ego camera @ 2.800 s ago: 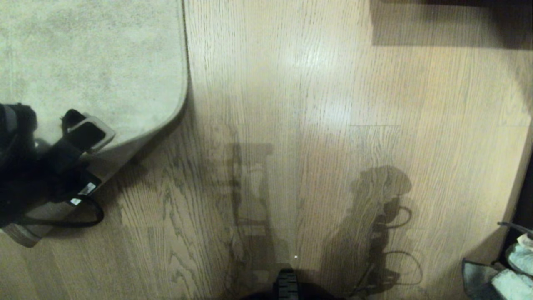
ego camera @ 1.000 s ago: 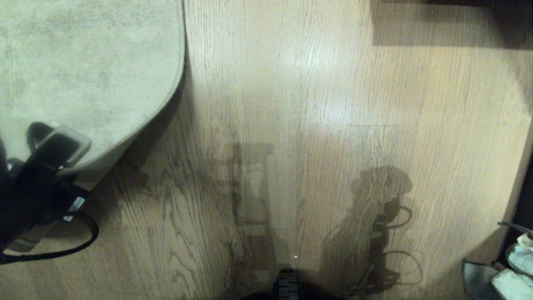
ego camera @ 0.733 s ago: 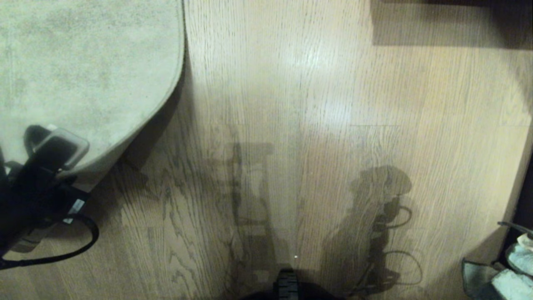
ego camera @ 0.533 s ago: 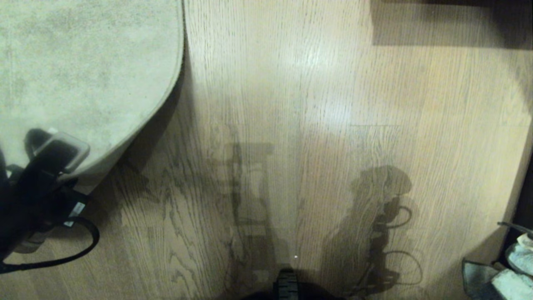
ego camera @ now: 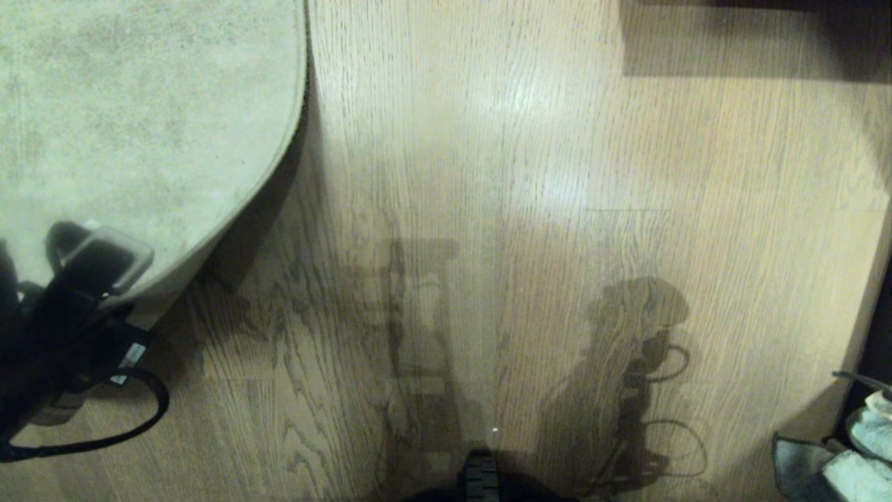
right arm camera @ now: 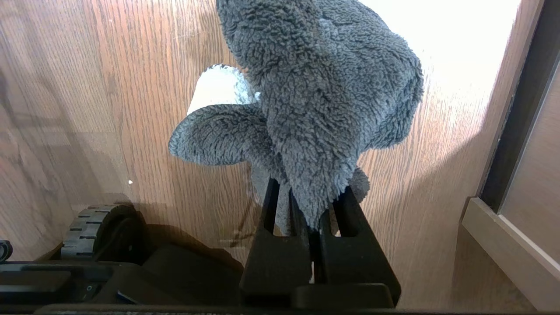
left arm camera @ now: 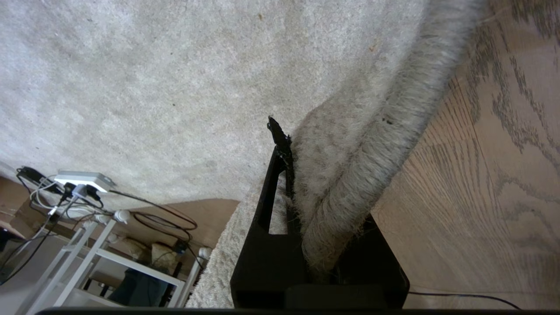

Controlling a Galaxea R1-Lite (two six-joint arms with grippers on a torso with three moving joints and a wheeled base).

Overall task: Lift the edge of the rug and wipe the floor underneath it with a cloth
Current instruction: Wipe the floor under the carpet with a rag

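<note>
You have nothing legible to read here. The only label-like marks are two small white stickers (ego camera: 132,353) on the left arm's dark housing near the left edge of the head view, and whatever is printed on them is too small and blurred to make out. No brand, number or sign shows in either wrist view.
</note>
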